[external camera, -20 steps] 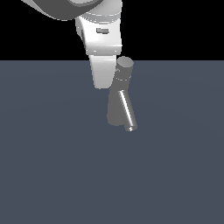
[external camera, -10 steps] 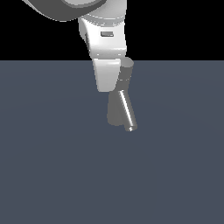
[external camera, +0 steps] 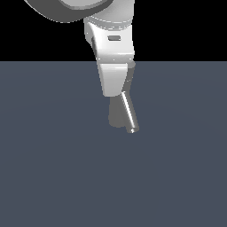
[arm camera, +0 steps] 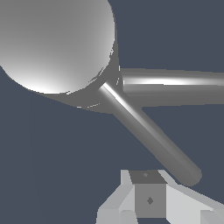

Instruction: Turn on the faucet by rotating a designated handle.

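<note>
Pale-grey gripper [external camera: 116, 84] hangs from the arm directly in front of the faucet's [external camera: 116, 113] upper part, hiding the round cap in the exterior view; whether its fingers are spread or pressed together cannot be told, since only one pale block shows there and only a single fingertip [arm camera: 148, 199] appears in the wrist view. That fingertip lies near the free end of a thin grey rod, with no gap seen between them, and grips nothing visible. Two rods leave the faucet's cap [arm camera: 54, 43] in the wrist view: a darker one, taken as the handle [arm camera: 151, 138], running diagonally toward the fingertip, and a brighter spout tube [arm camera: 175, 85] running off the picture's edge. Below the gripper in the exterior view, the faucet's dark tapered base stands on the slate-blue floor [external camera: 53, 168], with a shiny slanted tube [external camera: 128, 113] descending toward the exterior view's right.
</note>
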Controlling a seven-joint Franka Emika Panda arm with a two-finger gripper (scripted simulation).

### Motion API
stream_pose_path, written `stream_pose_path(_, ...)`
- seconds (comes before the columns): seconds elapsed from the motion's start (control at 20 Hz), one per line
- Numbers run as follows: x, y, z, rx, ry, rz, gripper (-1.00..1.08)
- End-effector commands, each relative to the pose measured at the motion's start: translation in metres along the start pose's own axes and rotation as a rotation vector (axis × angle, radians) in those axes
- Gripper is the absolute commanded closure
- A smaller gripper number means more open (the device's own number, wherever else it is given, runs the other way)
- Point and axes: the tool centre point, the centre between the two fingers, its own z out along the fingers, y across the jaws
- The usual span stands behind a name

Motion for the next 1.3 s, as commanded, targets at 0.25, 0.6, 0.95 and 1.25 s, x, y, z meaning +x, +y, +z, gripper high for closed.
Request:
stream_pose_path(0.25,0.018,0.014,0.001,-0.007,0.015,0.022,1.08)
stream_pose_path(0.6,0.025,0.022,0.001,-0.008,0.016,0.024,1.08)
stream_pose_path(0.95,0.031,0.03,0.0,-0.009,0.016,0.025,1.08)
stream_pose_path(1.25,0.036,0.036,0.0,-0.01,0.017,0.026,1.08)
